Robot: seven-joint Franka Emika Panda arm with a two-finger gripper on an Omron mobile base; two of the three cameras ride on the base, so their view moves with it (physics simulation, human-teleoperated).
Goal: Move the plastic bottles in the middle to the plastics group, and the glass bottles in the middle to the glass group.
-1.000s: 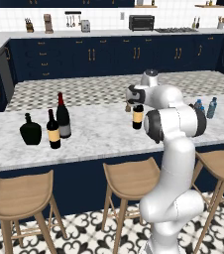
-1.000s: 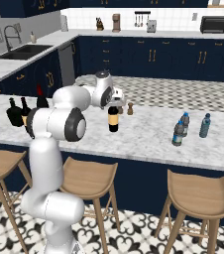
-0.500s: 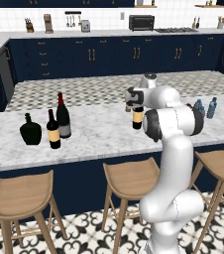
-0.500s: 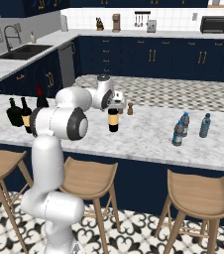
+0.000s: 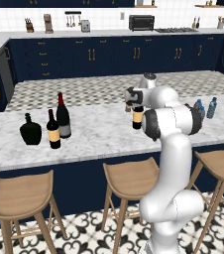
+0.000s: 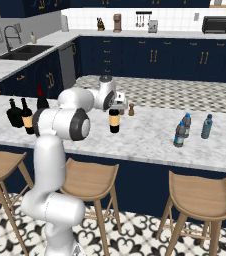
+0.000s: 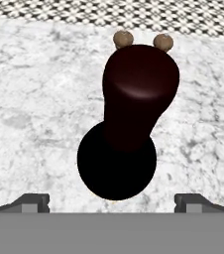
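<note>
A dark wine bottle with a yellow label (image 5: pixel 138 117) (image 6: pixel 114 120) stands mid-counter. My gripper (image 5: pixel 137 105) (image 6: pixel 116 106) hangs open on the near side of its neck. From the hand, I look down on the bottle (image 7: pixel 129 124), and my gripper (image 7: pixel 113 202) has one fingertip at each side of it, well apart from it. At the left stand the black flask (image 5: pixel 30 130) (image 6: pixel 14 114), the tan-labelled wine bottle (image 5: pixel 53 130) and the tall grey-labelled wine bottle (image 5: pixel 63 117). Small blue plastic bottles (image 5: pixel 212 107) (image 6: pixel 180 134) stand together at the right.
Two small brown shakers (image 6: pixel 131 109) (image 7: pixel 123 38) stand just beyond the yellow-labelled bottle. The marble counter (image 5: pixel 99 134) has open room between the two groups. Wooden stools (image 5: pixel 128 181) line its near side.
</note>
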